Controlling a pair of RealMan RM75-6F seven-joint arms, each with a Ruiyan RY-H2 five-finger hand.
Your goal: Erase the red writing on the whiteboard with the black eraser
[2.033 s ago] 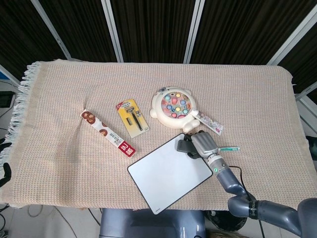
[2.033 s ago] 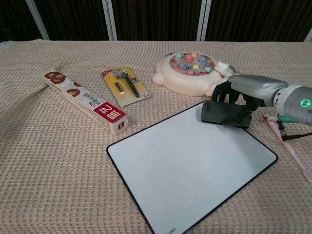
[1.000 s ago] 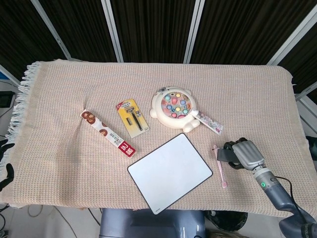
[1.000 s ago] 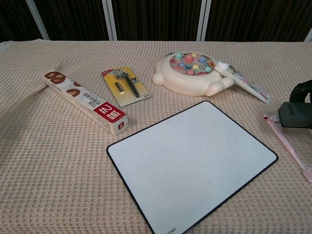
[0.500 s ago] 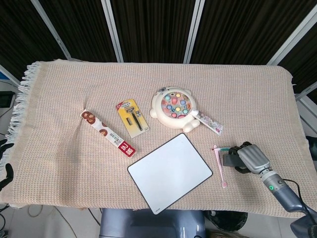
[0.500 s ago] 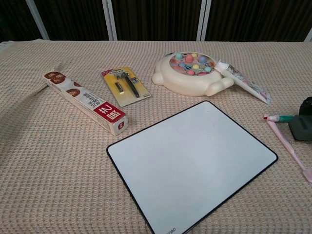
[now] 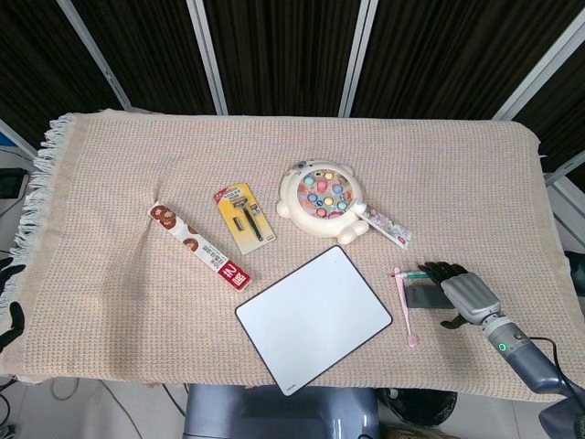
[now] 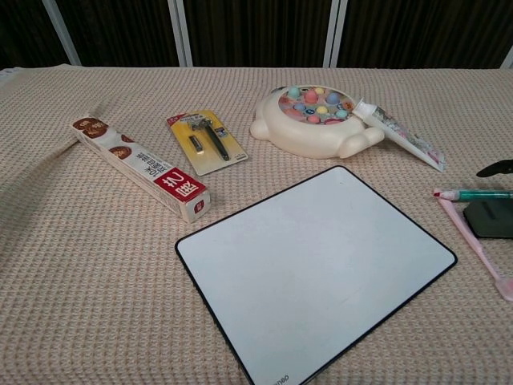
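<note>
The whiteboard (image 7: 313, 315) (image 8: 317, 269) lies tilted at the table's front middle, and its face shows plain white with no red marks. The black eraser (image 7: 422, 298) (image 8: 490, 218) lies flat on the cloth to the right of the board. My right hand (image 7: 462, 294) is just right of it with fingers spread, holding nothing. One fingertip (image 8: 497, 168) shows at the right edge of the chest view. Dark shapes at the far left edge of the head view look like my left hand (image 7: 9, 314), off the table, and its pose is unclear.
A pink toothbrush (image 7: 403, 306) (image 8: 473, 241) lies between board and eraser, and a green marker (image 8: 474, 194) lies just behind the eraser. Behind the board sit a fishing-game toy (image 7: 320, 201), a toothpaste tube (image 7: 388, 227), a razor pack (image 7: 244, 217) and a long red-and-white box (image 7: 199, 245).
My right hand carried the eraser off the board to the right, set it on the cloth beside the toothbrush, and spread its fingers off it.
</note>
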